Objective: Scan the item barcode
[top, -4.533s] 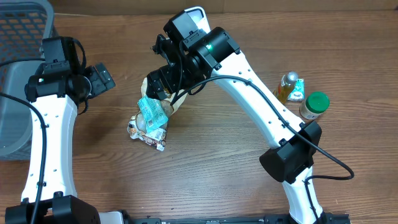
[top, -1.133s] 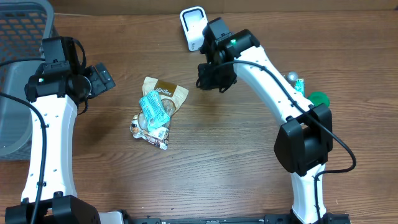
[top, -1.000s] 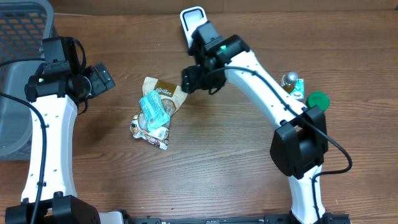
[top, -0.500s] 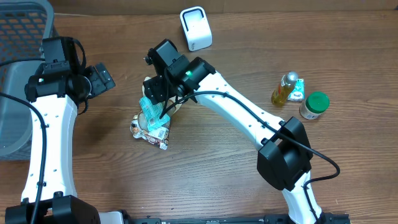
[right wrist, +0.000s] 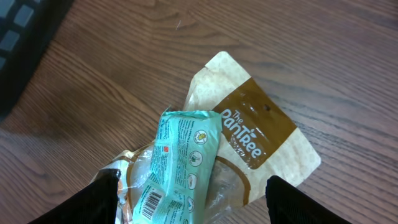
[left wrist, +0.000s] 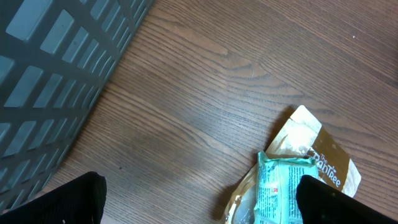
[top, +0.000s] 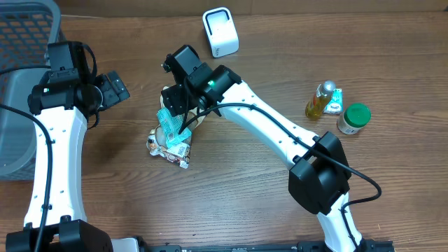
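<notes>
1. Bench (top: pixel 252 196): brown wood grain, carries all below.
2. Basket (top: pixel 21 42): grey slatted plastic, at the bench's far left corner, well left of the pouch.
3. Right arm (top: pixel 273 133): white, reaches from the near edge to above the pouch. Right hand (right wrist: pixel 193 194): open, fingers spread either side of the packet and touching neither it nor the pouch.
4. Left arm (top: pixel 52 161): white, left of the pouch. Left hand (left wrist: pixel 199 199): fully open, empty, between basket and pouch.
5. Pouch (right wrist: pixel 261 124): tan and brown, flat on the bench, printed "The PanTree".
6. Scanner (top: pixel 220 31): white, upright, beyond the pouch and slightly to its right.
7. Packet (right wrist: pixel 183 155): teal, the item to scan, lying across the pouch's near-left edge, barcode (right wrist: pixel 151 200) facing up.
8. Wrapper (top: pixel 164 150): crinkled, partly under the packet, on the pouch's near side.
9. Jar (top: pixel 353 117): green lid, well right of the pouch.
10. Bottle (top: pixel 322 98): yellow liquid, just left of the jar.
11. Sachet (top: pixel 335 101): small, teal, between bottle and jar.
</notes>
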Motion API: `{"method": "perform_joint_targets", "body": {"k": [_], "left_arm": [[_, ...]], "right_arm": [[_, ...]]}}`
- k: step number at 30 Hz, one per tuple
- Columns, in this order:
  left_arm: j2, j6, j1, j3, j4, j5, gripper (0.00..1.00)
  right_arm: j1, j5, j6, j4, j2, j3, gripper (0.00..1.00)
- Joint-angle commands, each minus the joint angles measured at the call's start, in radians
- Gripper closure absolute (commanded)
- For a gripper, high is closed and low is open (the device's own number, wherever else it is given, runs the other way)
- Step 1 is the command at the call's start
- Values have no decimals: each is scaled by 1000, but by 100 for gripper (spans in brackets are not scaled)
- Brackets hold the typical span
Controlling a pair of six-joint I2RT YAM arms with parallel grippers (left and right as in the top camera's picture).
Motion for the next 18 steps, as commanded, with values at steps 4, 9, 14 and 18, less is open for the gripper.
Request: {"method": "perform_joint_targets", "body": {"k": [4,9,14,18], "left_arm": [[-6,13,2,8,2,-3,0],[-6,13,2,8,2,-2,1],[-6,13,2,8,2,-2,0],[-6,13,2,8,2,-2,1]], "right_arm": [[31,10,-12,14,100,-4,32],[40,11,-61,10,147,-4,45],[40,36,-60,10,164,-4,62],[40,37,-61,2,164,-4,61]]}}
